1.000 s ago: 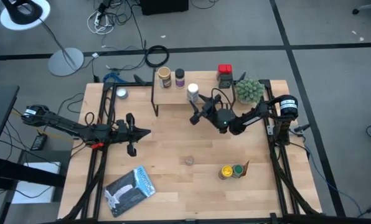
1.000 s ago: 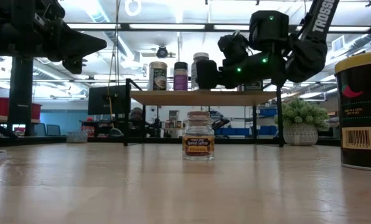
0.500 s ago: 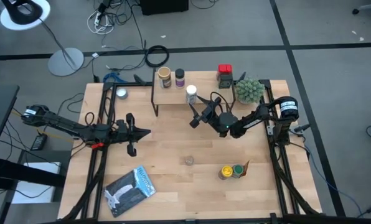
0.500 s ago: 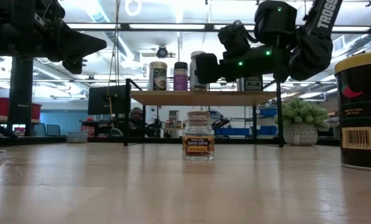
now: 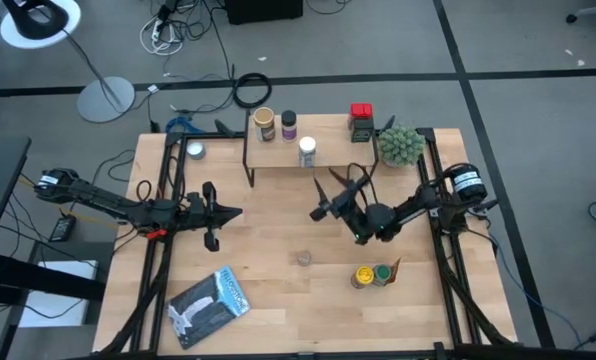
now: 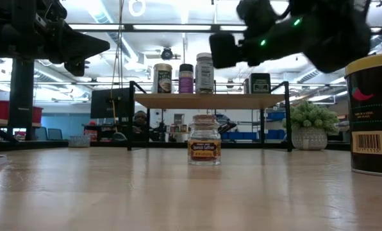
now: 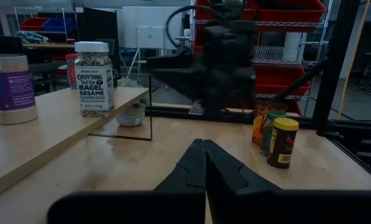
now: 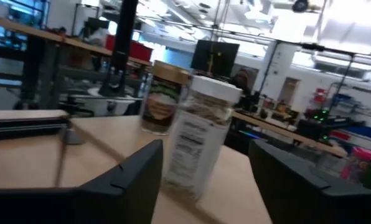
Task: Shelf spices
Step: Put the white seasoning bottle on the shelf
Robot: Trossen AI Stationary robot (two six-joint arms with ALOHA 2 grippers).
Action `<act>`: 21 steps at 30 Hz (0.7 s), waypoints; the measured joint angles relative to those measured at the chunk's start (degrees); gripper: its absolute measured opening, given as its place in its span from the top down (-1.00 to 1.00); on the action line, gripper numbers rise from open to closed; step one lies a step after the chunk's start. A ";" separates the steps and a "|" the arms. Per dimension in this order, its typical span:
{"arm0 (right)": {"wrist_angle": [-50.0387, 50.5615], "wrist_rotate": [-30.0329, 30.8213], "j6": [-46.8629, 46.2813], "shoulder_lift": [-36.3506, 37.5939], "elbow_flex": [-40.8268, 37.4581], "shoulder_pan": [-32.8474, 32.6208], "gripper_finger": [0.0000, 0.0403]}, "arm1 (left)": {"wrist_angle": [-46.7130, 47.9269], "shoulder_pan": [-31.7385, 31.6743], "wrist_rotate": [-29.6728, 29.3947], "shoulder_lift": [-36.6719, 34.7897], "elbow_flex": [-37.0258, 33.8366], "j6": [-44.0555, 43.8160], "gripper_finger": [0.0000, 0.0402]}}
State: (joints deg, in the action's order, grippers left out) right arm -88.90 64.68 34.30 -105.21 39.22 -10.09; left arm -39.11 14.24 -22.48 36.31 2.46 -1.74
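Observation:
The shelf stands at the table's far middle, with several spices on its board. Among them are a white-lidded jar, a tan-lidded jar, a purple jar and a red-topped tin. My right gripper hovers open just in front of the shelf. In its wrist view the white-lidded jar stands beyond the fingers, apart from them. A small jar rests upright on its base mid-table. Yellow-lidded and green-lidded jars stand near the front right. My left gripper waits shut at the left.
A fuzzy green plant stands right of the shelf. A silver-blue pouch lies at the front left, and a small round tin at the far left. A tall dark jar looms close in the low view.
My right gripper has drawn back from the white-lidded jar toward the table's near edge, rising a little and rolling as it went, its fingers still open. The jar stays upright on the shelf.

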 joint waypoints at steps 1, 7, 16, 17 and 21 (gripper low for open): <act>-0.05 1.20 -0.09 0.34 0.00 -1.25 -0.07 | 0.00 0.00 0.00 0.00 0.00 0.00 0.99; 0.26 10.07 0.68 3.13 0.13 -6.93 0.69 | -0.05 0.01 0.00 0.00 0.00 -0.02 0.99; 24.96 9.45 2.63 3.84 14.46 -7.59 0.99 | -0.31 0.00 0.00 0.00 0.00 -0.07 0.99; 28.47 6.09 -0.45 3.84 15.99 -7.16 0.99 | -0.30 0.00 0.00 0.00 0.00 -0.23 0.99; 52.20 -16.15 -21.41 4.24 22.98 -4.06 0.99 | -0.22 0.00 0.00 0.00 0.00 -0.41 0.99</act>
State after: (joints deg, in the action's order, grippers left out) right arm -36.69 48.53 12.89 -100.97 62.20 -14.15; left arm -39.33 14.24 -22.48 36.32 2.46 -2.15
